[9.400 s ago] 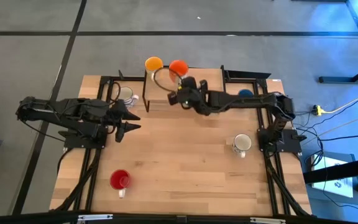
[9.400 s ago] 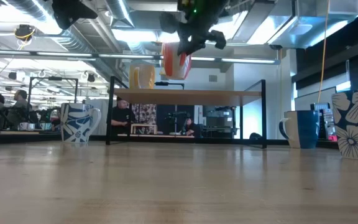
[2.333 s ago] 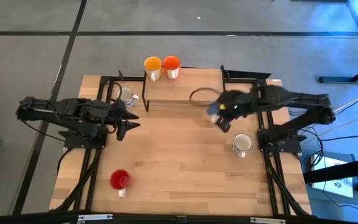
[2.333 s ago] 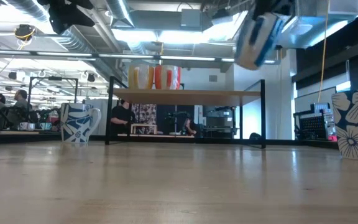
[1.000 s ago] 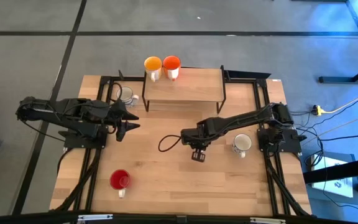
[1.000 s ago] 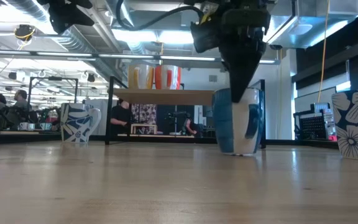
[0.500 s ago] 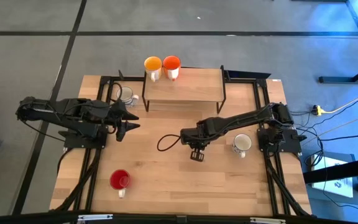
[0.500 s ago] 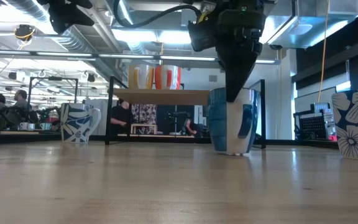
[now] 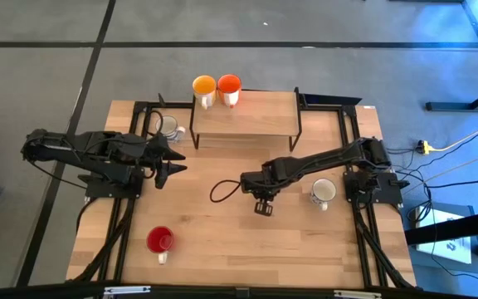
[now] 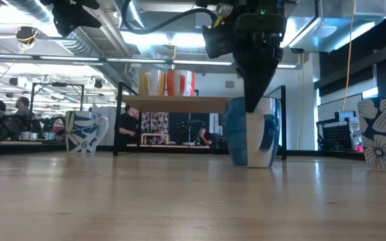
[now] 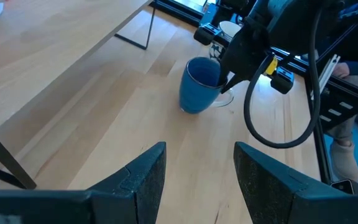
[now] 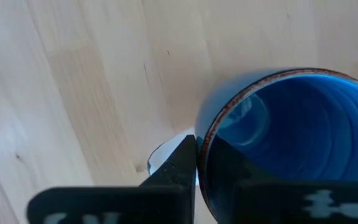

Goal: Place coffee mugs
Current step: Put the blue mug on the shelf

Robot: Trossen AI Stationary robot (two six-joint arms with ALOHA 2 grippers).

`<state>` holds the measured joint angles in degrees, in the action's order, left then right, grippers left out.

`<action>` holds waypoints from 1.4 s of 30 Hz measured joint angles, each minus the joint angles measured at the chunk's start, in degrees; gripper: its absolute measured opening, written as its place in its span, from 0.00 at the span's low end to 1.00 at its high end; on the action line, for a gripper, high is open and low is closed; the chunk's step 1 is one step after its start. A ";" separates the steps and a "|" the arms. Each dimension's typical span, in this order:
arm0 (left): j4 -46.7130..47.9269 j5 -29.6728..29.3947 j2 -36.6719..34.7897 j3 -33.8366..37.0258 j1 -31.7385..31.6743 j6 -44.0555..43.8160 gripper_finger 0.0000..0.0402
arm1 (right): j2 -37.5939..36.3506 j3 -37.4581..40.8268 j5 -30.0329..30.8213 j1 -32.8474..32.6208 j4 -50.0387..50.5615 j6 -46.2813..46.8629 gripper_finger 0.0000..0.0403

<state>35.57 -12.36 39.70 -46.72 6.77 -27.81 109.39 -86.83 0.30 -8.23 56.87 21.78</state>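
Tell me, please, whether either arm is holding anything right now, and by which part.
The right tool pinches the dark blue mug by its rim, one finger inside and one outside, with the mug standing on the table. The left tool holds nothing.

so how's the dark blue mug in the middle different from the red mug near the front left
The dark blue ceramic mug stands mid-table with the right gripper directly over it, one finger against its rim; the red ceramic mug stands alone, apart from both arms. The blue one lies nearer the raised wooden shelf; the red one sits toward the table's front left corner. Both are upright, open end up, on the wooden table.
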 joint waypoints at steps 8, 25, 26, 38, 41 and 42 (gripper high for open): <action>-0.01 -0.01 0.00 0.00 0.00 0.00 0.46 | 0.29 -0.21 -0.33 0.09 0.16 2.19 0.26; -0.09 -0.22 -0.02 0.00 -0.01 -0.13 0.46 | -2.94 -16.67 18.55 -12.38 17.68 39.02 0.55; -0.07 -0.22 -0.01 0.00 0.00 -0.13 0.46 | -2.52 -16.56 20.49 -13.58 18.36 43.28 0.57; -0.20 -0.20 0.03 0.00 -0.01 -0.11 0.46 | -1.34 -4.64 33.11 -21.94 13.60 79.44 0.68; -0.20 0.27 0.04 0.00 -0.01 -0.15 0.46 | -1.34 -0.46 32.30 -21.79 8.56 81.75 0.67; -0.20 0.52 0.04 0.00 -0.01 -0.17 0.46 | -1.32 0.83 32.08 -21.74 7.41 82.04 0.66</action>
<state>35.38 -11.84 39.75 -46.72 6.77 -27.99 108.07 -85.99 32.38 -29.96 64.29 103.82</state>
